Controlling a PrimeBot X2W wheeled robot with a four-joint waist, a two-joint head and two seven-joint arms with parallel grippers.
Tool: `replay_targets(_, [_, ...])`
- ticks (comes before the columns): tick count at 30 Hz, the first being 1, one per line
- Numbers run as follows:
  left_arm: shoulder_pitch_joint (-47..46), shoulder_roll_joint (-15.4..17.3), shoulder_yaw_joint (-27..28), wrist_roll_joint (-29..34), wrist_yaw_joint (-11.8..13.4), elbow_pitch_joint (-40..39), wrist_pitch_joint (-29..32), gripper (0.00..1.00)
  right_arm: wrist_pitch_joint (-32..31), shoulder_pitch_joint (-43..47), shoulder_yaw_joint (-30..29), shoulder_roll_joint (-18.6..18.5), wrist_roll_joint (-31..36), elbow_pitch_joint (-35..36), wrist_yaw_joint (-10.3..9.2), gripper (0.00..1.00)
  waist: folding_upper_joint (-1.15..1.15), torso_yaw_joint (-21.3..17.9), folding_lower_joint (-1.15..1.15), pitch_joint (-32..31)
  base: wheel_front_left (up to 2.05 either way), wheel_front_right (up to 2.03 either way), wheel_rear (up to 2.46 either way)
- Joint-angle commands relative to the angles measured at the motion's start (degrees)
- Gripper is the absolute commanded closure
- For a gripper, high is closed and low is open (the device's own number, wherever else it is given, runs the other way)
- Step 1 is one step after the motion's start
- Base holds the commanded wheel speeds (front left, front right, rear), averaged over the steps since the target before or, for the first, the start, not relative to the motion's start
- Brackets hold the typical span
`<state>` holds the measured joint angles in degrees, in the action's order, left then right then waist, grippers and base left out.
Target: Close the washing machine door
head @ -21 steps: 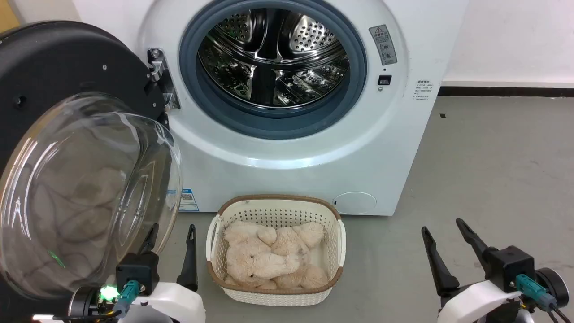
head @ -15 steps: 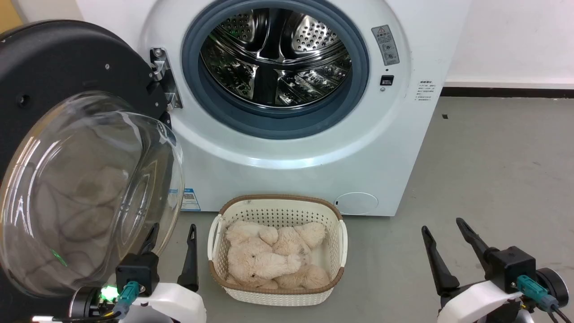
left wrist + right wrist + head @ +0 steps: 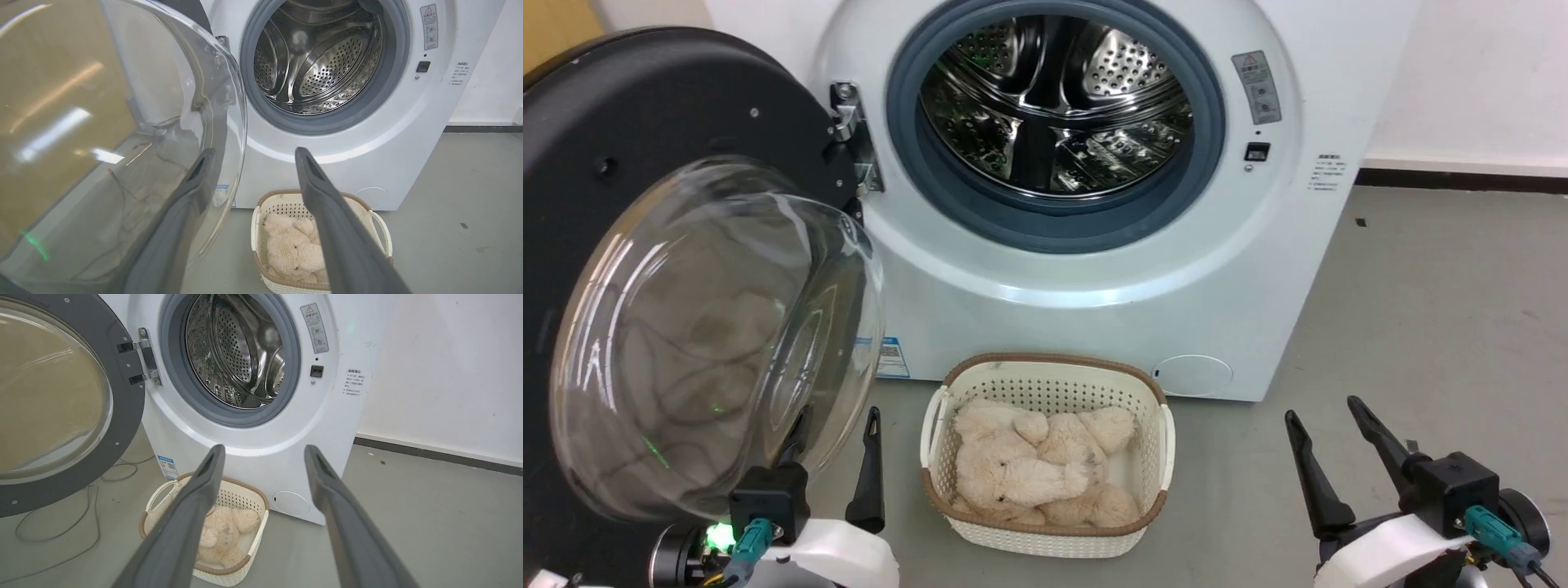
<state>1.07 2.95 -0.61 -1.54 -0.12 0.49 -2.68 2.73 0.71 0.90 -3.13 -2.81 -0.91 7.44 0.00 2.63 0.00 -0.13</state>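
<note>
The left gripper (image 3: 837, 415) is spread wide and empty, low at the near edge of the door (image 3: 645, 106). Its outer finger (image 3: 796, 433) shows through the door's bulging glass bowl (image 3: 711, 327); whether they touch I cannot tell. The right gripper (image 3: 1321, 410) is also wide and empty, over bare grey floor (image 3: 1421, 327), well apart from the door. The door hangs swung fully open on its hinge (image 3: 854, 139) at the left of the washing machine (image 3: 1094, 310), leaving the steel drum (image 3: 1062, 106) exposed. A cream basket (image 3: 1054, 363) holding a fluffy toy (image 3: 1029, 474) sits on the floor just before the machine, between the two grippers
</note>
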Motion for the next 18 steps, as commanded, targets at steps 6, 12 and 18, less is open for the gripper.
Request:
replay_targets(6, [0.76, -0.02, 0.05, -0.63, 0.25, 0.11, -1.31, 0.0, 1.28, 0.49, 0.45, 0.07, -1.22, -0.4, 0.01, 0.0, 0.0, 1.78, 0.0, -0.12, 0.0, 0.0, 0.0])
replay_targets(12, [1.0, -0.02, -0.12, -0.97, 0.4, 0.01, -2.03, 0.0, 2.0, 0.64, 0.84, 0.08, -1.56, -0.64, 0.01, 0.0, 0.0, 3.71, 0.0, -0.19, 0.0, 0.0, 0.0])
replay_targets(18, [1.26, -0.03, -0.21, -1.25, 0.49, -0.09, -2.75, 0.0, 2.71, 0.77, 1.21, 0.09, -2.06, -0.85, 0.02, 0.0, 0.0, 5.88, 0.0, -0.27, 0.0, 0.0, 0.0])
